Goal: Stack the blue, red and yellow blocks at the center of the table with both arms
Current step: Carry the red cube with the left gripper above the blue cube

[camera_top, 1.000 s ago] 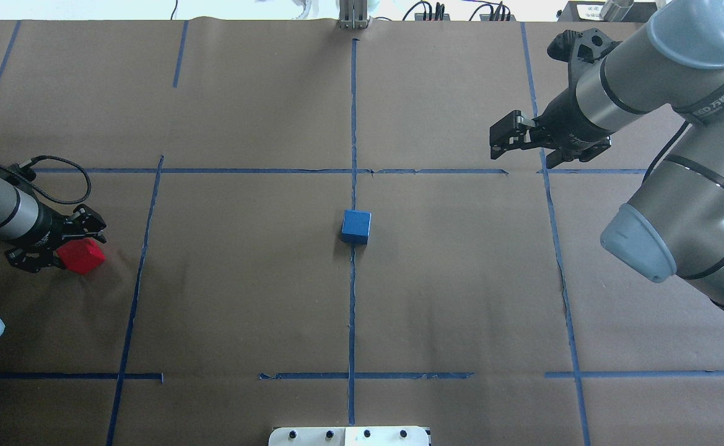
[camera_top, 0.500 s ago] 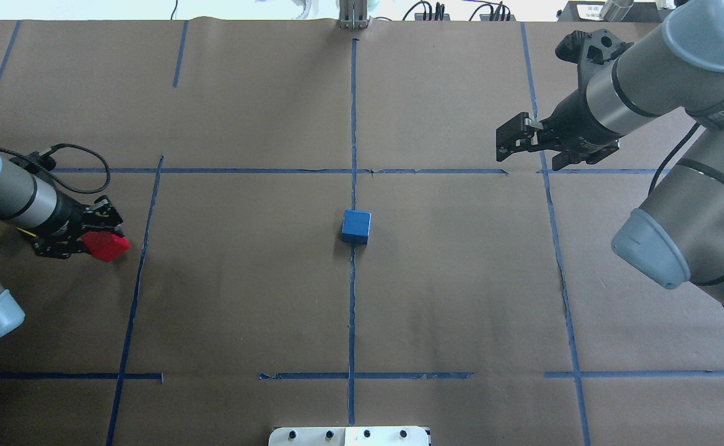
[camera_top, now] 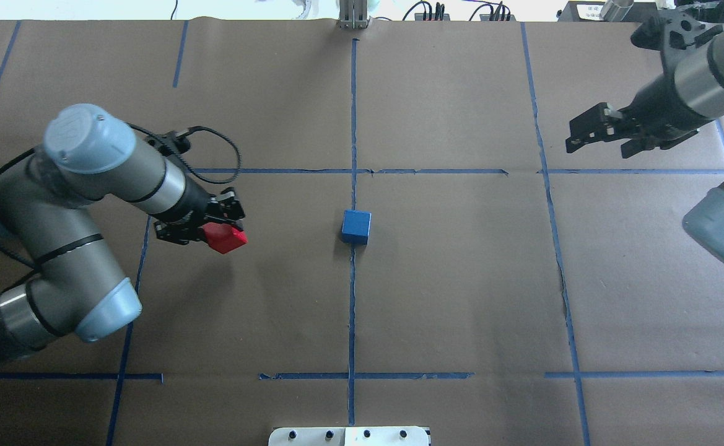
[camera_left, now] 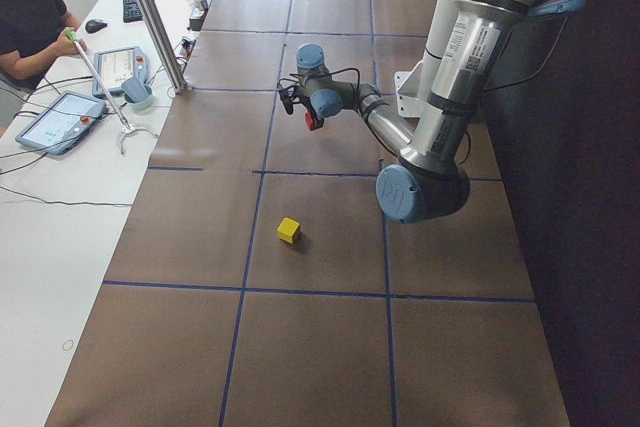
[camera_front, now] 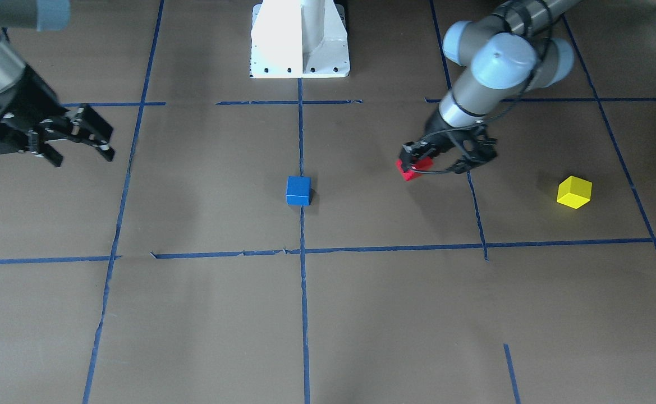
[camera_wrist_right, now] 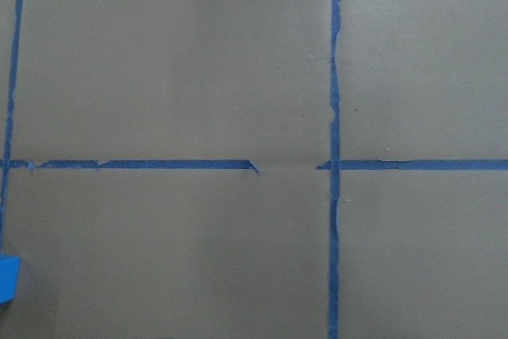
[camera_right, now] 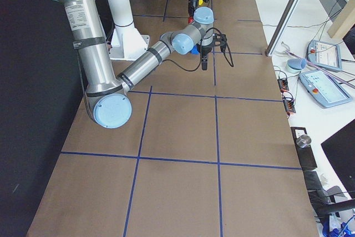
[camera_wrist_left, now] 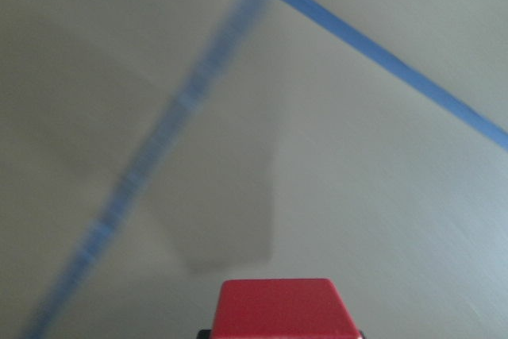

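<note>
red block (camera_top: 225,238) is clamped in the left gripper (camera_top: 214,228), carried above the table (camera_top: 461,297), well apart from the blue block (camera_top: 356,227) on the robot's left. blue is seated on the centre tape line (camera_top: 352,310). right gripper (camera_top: 577,137) is spread and empty at far right. yellow block (camera_front: 574,192) is parked further out on the robot's left.

judged step: red is being taken to blue. for a good placement the wrist should be turned until red's faces match blue's; red should be centred above, lowered flat, and only then let go.

red looks cubic, so no long axis is noted. it is held skewed, with one corner pointed toward blue.
</note>
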Available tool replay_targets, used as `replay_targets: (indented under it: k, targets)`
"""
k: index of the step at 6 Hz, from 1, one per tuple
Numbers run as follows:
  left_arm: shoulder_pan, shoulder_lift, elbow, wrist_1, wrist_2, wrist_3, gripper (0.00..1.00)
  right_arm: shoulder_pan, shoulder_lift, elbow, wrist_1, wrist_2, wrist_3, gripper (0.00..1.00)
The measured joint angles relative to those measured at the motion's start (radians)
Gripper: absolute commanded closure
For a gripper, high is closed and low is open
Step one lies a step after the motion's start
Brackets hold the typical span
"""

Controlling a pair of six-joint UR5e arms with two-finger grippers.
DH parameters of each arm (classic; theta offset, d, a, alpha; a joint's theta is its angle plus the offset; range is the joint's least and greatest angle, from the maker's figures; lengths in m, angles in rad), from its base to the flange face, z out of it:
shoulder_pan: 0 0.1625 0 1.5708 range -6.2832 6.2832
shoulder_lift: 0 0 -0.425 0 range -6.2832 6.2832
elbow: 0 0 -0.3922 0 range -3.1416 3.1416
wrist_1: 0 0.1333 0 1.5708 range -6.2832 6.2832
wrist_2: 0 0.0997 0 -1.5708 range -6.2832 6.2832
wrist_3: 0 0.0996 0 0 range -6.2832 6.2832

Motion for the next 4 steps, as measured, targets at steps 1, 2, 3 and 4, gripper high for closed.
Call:
replay_targets:
  k: [1, 2, 3, 4]
  targets:
    - [0.046, -0.124, 0.014, 0.115, 0.036, 0.075, 1.00, 0.041, -0.030, -0.003, -0.003, 0.020, -0.076, 0.00]
    - [0.095, -0.232, 0.066, 0.168, 0.098, 0.130, 1.00, 0.058, -0.046, -0.004, -0.002, 0.026, -0.105, 0.00]
    - [0.120, -0.312, 0.146, 0.183, 0.144, 0.167, 1.00, 0.063, -0.055, -0.004, -0.001, 0.028, -0.113, 0.00]
    - [0.128, -0.358, 0.206, 0.187, 0.167, 0.202, 1.00, 0.064, -0.058, -0.003, 0.001, 0.028, -0.115, 0.00]
